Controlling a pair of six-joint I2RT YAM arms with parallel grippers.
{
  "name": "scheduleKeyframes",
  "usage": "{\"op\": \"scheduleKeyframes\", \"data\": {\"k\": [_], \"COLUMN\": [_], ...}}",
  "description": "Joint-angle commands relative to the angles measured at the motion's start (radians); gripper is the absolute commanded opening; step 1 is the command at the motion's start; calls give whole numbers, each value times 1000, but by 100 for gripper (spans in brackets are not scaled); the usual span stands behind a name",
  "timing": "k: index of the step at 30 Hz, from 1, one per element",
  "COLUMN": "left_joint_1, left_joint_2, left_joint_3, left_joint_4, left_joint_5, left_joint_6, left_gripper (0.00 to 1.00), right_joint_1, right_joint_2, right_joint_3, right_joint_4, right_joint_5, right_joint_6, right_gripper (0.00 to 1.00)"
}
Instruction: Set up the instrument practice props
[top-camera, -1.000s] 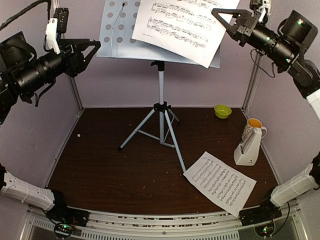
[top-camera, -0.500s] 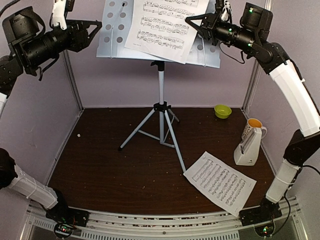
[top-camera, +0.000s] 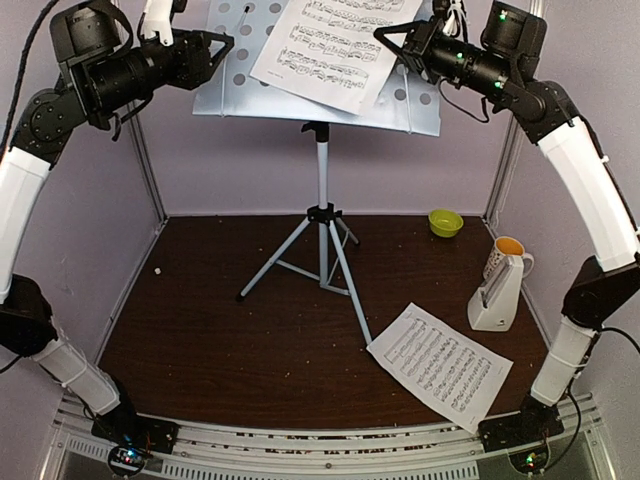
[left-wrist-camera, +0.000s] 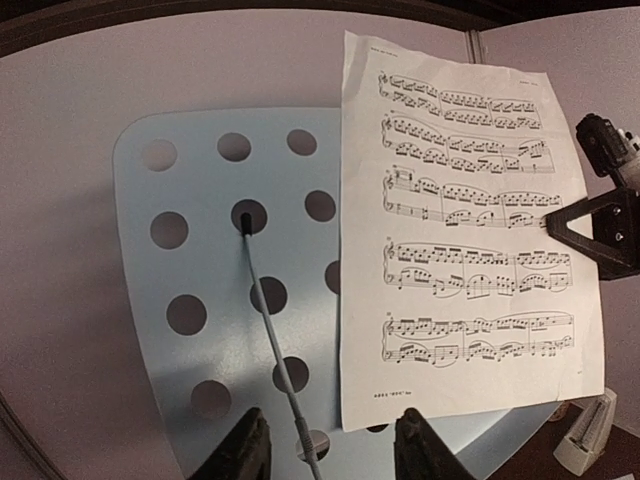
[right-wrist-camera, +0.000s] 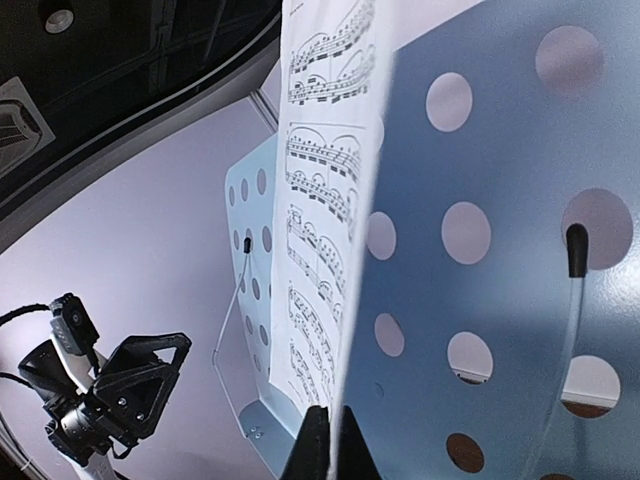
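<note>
- Step in hand, as I judge it: seating 1 page (top-camera: 330, 50) on the stand (top-camera: 322, 180). Of 2 pages, only this 1 is up.
- The right gripper (top-camera: 390, 40) is pinched fully closed on that page's right edge. The sheet is held in front of the desk (top-camera: 230, 85), skewed to it in the top view, its bottom edge near the lip.
- The left gripper (top-camera: 218, 45) hovers just left of the desk, fingers part-way apart and holding nothing.
- Next move calls for squaring the sheet, letting its bottom edge settle on the lip, then letting go. The free left gripper could steady it or tuck it under the wire (left-wrist-camera: 270, 310).
- The 2nd page (top-camera: 440, 365) lies flat on the table (top-camera: 230, 340), front right. The metronome (top-camera: 497, 295) stands upright behind it, just in front of the mug (top-camera: 510, 247).
- Desk: thin pale sheet metal with rounded corners and round holes. The wire is slim and black-tipped.
- Stand: slim silver tube on 3 splayed legs.
- Paper: thin, matte, printed with staves and likely to bow. Metronome: white pyramid. Table: dark, wood-look.
</note>
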Motion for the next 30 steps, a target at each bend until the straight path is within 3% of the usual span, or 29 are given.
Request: {"op": "scheduleKeyframes", "data": {"k": [1, 15, 18, 23, 30], "left_joint_1": [10, 13, 12, 15, 21], "left_joint_2": [33, 59, 64, 70, 100], "left_joint_3": [39, 42, 44, 46, 72], "left_joint_4": [3, 40, 41, 39, 28], "left_joint_5": [-30, -68, -85, -121, -120], "left_joint_6": [14, 30, 34, 31, 38], "left_gripper": [42, 21, 21, 28, 27], "right_joint_1": [8, 66, 71, 78, 91], "right_joint_2": [41, 66, 69, 74, 99], "right_joint_3": [47, 74, 77, 78, 106], "right_joint_4": [14, -8, -9, -9, -7], "right_joint_5": [18, 151, 176, 213, 234], "right_joint_6": [-33, -153, -173, -205, -228], "right_gripper": [0, 0, 0, 0, 0]}}
